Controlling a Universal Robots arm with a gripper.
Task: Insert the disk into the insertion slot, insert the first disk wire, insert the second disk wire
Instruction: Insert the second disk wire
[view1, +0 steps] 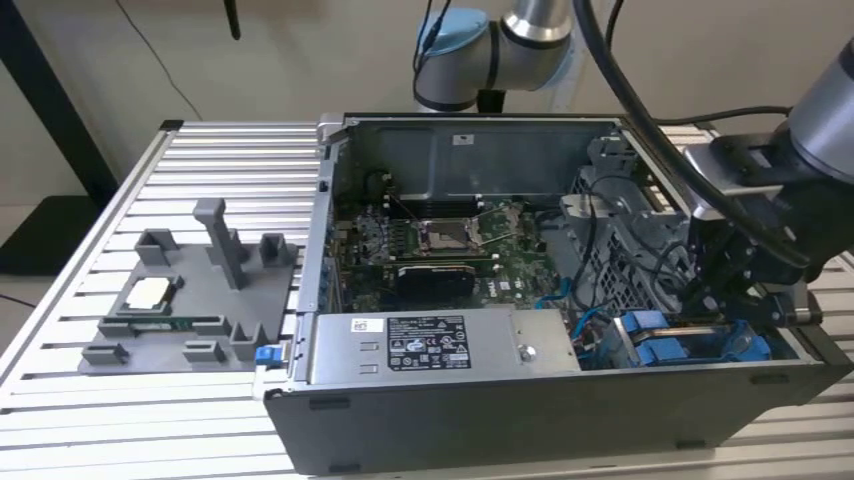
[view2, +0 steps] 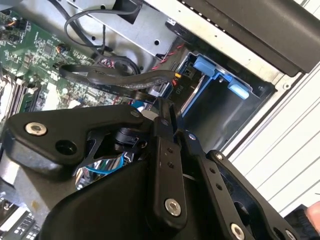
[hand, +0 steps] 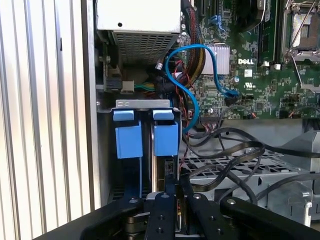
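Since the disk (hand: 165, 145) already stands in the slot (hand: 132, 104), in the drive cage at the front corner of the case (view1: 534, 400), you can count the first step as done, or all but done; I can't tell whether it is pushed fully home. In the first wrist view you see two blue carrier tabs side by side in the cage, so two carriers sit there; I take the one under the gripper (hand: 175, 187) to be yours.

Your gripper hangs right over that carrier's edge with its fingers drawn almost together. Whether that edge is pinched between them, or the tips press on the disk, I can't tell.

For the wires, your work looks undone: one blue cable (hand: 192, 75) loops from the board (hand: 260, 85) toward the cage, and a bundle of black cables (hand: 235, 155) lies loose beside it. I can't see either one seated in the disk.

Beyond the case, one grey fixture (view1: 187, 300) sits on the table (view1: 80, 420).
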